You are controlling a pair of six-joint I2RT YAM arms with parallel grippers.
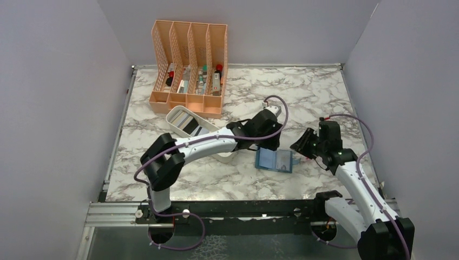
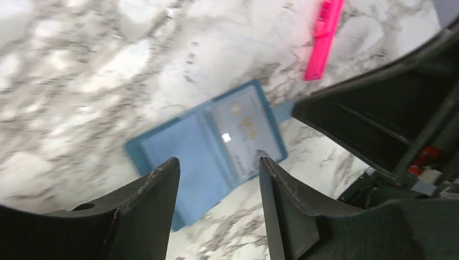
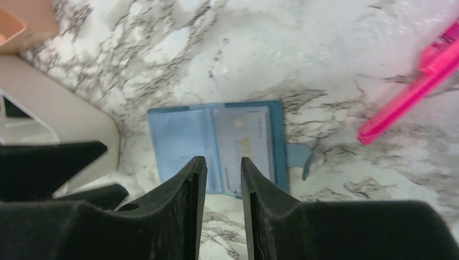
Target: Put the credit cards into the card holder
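You have the card holder [image 1: 274, 160] lying unfolded on the marble table [image 1: 303, 97], one credit card [image 3: 243, 143] in the pocket by its snap tab [image 3: 300, 154] (gold print showing). Over it your left gripper [image 2: 219, 165] hangs, fingers wide apart; the right gripper [image 3: 223, 161], at its tab side, is narrowly parted.

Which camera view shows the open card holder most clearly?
The right wrist view: the card holder lies open, sharp and nearly whole, with a card in one half. The left wrist view shows it blurred and tilted. The top view shows it small, between the two arms.
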